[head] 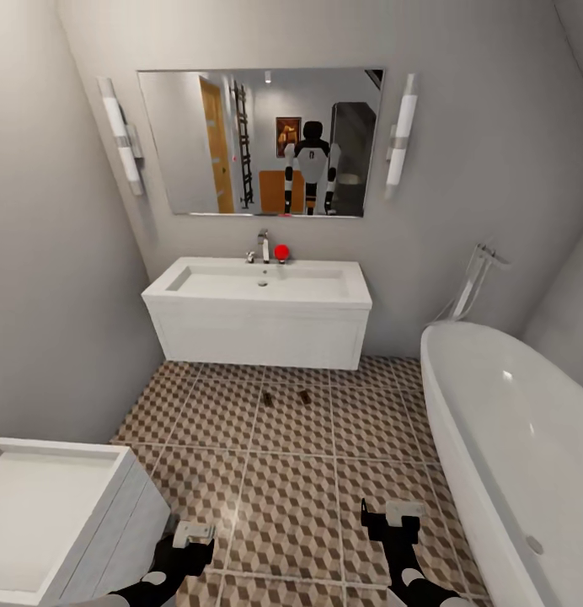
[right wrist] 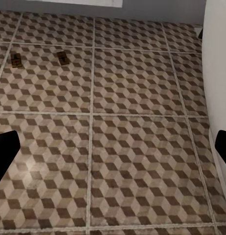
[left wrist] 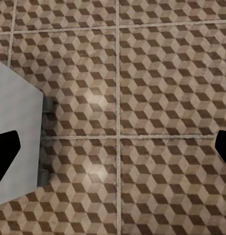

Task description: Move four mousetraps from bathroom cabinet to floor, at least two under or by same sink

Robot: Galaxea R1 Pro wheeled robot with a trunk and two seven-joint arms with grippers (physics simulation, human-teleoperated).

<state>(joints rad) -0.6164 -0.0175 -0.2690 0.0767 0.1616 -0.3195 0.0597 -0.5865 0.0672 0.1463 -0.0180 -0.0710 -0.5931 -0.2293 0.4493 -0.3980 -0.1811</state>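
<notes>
Jaws apart; bathtub right, white unit left.

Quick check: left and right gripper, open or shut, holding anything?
Left gripper: open, empty, over the floor.
Right gripper: open, empty; two mousetraps lie on the tiles ahead, near the sink.

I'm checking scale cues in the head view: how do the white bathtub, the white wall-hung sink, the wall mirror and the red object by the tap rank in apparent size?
1. White bathtub, though it is nearest the camera and cropped.
2-3. Wall mirror and white wall-hung sink: alike, not ranked.
4. Red object by the chrome tap, far smallest.
</notes>
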